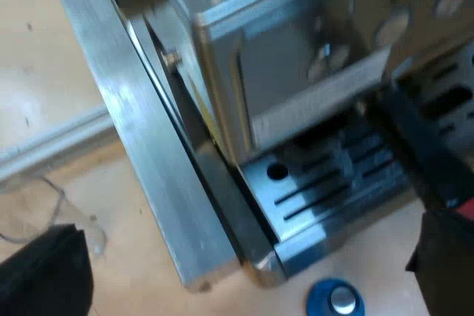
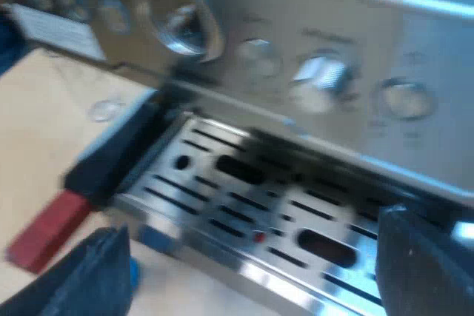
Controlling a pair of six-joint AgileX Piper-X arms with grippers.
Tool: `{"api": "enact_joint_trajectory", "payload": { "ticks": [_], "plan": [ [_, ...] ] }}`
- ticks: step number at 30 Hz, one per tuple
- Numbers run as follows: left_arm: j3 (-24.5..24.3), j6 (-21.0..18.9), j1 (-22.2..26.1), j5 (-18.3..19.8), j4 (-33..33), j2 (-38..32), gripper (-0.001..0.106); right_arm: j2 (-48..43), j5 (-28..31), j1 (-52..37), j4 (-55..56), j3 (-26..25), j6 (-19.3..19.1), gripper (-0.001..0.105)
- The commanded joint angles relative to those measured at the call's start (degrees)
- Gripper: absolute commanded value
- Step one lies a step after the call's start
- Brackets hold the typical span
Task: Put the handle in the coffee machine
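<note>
The steel espresso machine [image 1: 296, 72] stands close under both wrist cameras, its slotted drip tray [image 1: 333, 183] facing out. The holder's dark handle [image 1: 415, 146] juts from the machine's front over the tray, red end [image 1: 465, 209] outward, and nothing grips it. From the right wrist the same handle [image 2: 118, 153] and red end [image 2: 44, 231] stick out beside the drip tray [image 2: 244, 205], below the front dials [image 2: 318, 75]. My left gripper [image 1: 244, 279] is open above the tray's corner. My right gripper [image 2: 252, 279] is open over the tray, apart from the handle.
A blue tamper [image 1: 335, 300] stands on the wooden table just before the drip tray; its blue edge [image 2: 133, 271] shows near my right finger. A clear measuring glass [image 1: 67, 209] sits on the table by the machine's side. A metal rail [image 1: 141, 146] runs along that side.
</note>
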Motion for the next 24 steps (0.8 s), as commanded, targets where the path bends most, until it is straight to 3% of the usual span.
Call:
{"api": "enact_joint_trajectory", "payload": {
  "ticks": [1,7,10,17,24],
  "plan": [
    [-2.0,0.4,1.8,-0.4,-2.4,-0.2,0.089,-0.2,-1.0,-4.2,5.0,-2.6,-0.9,0.070],
    [-4.2,0.3,11.4,3.6,-2.6,-0.2,0.089,-0.3,-3.6,-12.0,9.6,-5.0,-0.9,0.070],
    [-4.8,0.3,14.5,3.6,-2.6,-0.2,0.089,-0.3,-11.7,-20.7,12.6,-6.1,-1.3,0.070],
    [-4.7,0.3,15.3,2.5,-2.4,-1.6,0.089,-0.6,-18.5,-35.6,17.0,-6.1,-2.4,0.070],
    [-4.7,0.3,15.3,2.5,-1.9,-4.3,0.089,-4.0,-21.4,-50.7,22.2,-6.1,-9.5,0.070]
  ]
}}
